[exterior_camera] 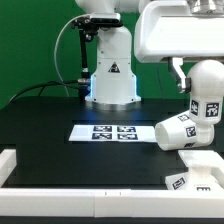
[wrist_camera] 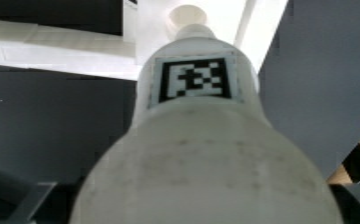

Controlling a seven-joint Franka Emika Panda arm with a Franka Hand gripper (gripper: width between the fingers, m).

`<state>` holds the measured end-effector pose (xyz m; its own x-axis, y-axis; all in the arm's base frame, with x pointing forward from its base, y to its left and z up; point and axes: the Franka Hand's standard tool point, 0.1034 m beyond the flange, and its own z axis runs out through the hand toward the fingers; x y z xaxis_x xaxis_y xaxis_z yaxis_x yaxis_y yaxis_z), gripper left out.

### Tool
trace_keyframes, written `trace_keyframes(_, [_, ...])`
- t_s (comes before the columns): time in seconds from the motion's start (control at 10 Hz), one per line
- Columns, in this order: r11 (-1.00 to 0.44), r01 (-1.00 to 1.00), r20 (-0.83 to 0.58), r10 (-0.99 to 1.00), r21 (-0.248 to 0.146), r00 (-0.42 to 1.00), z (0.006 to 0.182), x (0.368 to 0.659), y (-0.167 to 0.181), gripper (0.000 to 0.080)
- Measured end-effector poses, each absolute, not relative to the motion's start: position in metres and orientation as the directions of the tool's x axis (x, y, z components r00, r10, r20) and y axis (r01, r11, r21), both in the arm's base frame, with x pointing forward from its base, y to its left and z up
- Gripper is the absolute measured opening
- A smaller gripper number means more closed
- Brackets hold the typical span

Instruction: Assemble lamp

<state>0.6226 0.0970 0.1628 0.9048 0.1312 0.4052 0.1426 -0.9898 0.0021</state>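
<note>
My gripper (exterior_camera: 197, 84) hangs at the exterior view's right and is shut on the white lamp bulb (exterior_camera: 207, 97), held above the table with a black tag showing on its lower part. In the wrist view the bulb (wrist_camera: 191, 130) fills the space between the fingers (wrist_camera: 31, 200), its narrow end pointing away and a tag on its side. Just below it the truncated-cone shade (exterior_camera: 180, 132) lies on its side on the black table. The flat square base (exterior_camera: 200, 170) lies in front of the shade, near the right front corner.
The marker board (exterior_camera: 105, 132) lies mid-table. The big white robot pedestal (exterior_camera: 110, 75) stands behind it with a black cable to its left. A low white wall (exterior_camera: 60, 195) runs along the table's front and left edges.
</note>
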Motion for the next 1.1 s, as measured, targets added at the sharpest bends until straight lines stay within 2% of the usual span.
trace_keyframes(0.4, [-0.98, 0.194, 0.444, 0.192, 0.041, 0.875, 0.148, 0.628, 0.097, 0.0574])
trace_keyframes(1.1, [-0.979, 0.198, 0.439, 0.196, 0.042, 0.877, 0.128, 0.623, 0.099, 0.0574])
